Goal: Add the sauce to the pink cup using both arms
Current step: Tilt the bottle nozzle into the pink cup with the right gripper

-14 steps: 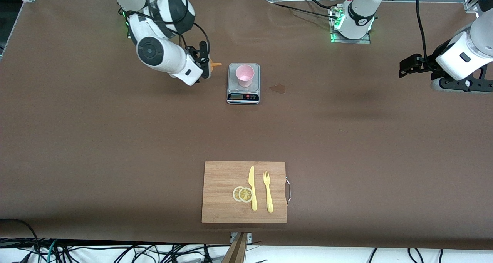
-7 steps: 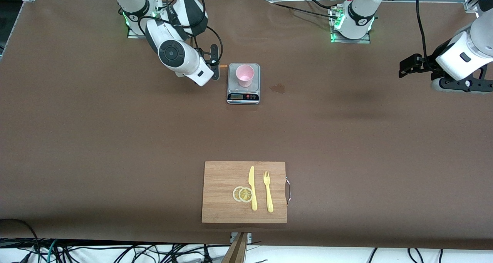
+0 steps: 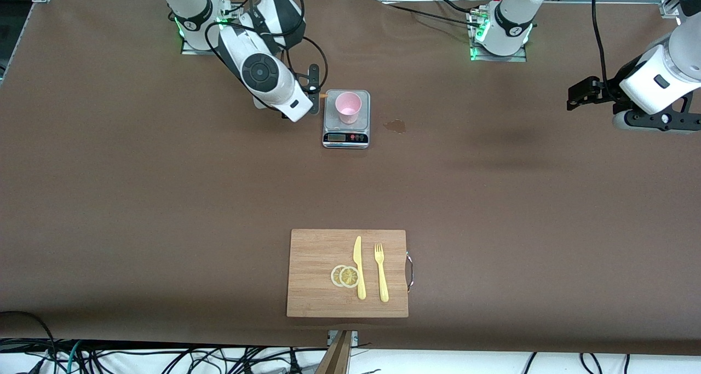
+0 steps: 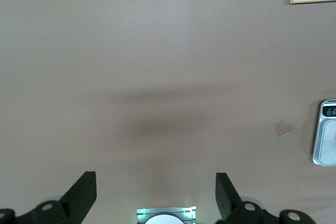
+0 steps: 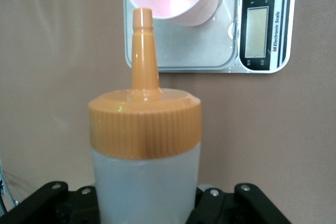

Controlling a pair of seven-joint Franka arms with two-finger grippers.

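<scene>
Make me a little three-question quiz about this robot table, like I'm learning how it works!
1. True or false: the pink cup stands on the scale.
2. Which gripper holds the sauce bottle? A) left gripper B) right gripper
3. Fill in: the knife and fork lie on the cutting ____.

Key: 1 true; 2 B, the right gripper is shut on the bottle beside the scale, while the left gripper waits open over bare table at its own end; 3 board.
</scene>
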